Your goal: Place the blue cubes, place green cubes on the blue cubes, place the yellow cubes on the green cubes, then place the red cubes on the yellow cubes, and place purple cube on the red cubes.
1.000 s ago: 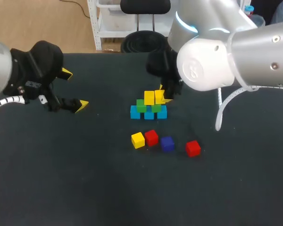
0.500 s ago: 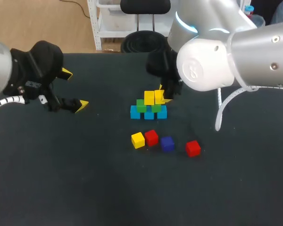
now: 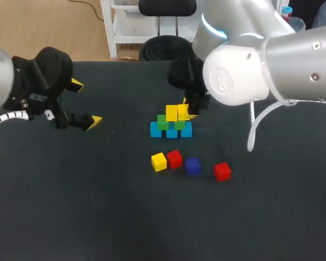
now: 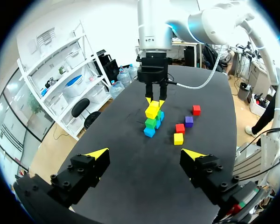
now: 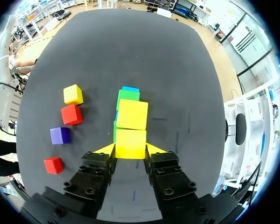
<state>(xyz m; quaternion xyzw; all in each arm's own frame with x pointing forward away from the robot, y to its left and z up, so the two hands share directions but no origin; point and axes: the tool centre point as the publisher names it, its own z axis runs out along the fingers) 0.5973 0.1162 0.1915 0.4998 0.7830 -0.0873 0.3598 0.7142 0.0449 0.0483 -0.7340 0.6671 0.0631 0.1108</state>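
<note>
A stack stands mid-table: blue cubes [image 3: 171, 132] at the base, green cubes [image 3: 163, 122] on them, and a yellow cube [image 3: 171, 112] on top. Beside that one sits a second yellow cube [image 5: 130, 143], on the green layer, with my right gripper [image 5: 130, 148] shut on it from both sides. In front of the stack lie a loose yellow cube [image 3: 158, 161], a red cube [image 3: 174, 159], a purple cube [image 3: 193, 166] and another red cube [image 3: 223, 171]. My left gripper [image 3: 86, 103] hangs open and empty far to the left of the stack [image 4: 151, 119].
The dark table [image 3: 98, 206] stretches wide around the cubes. My right arm's bulky white body [image 3: 244, 70] looms over the table's right back part, with a cable [image 3: 255, 128] hanging down from it.
</note>
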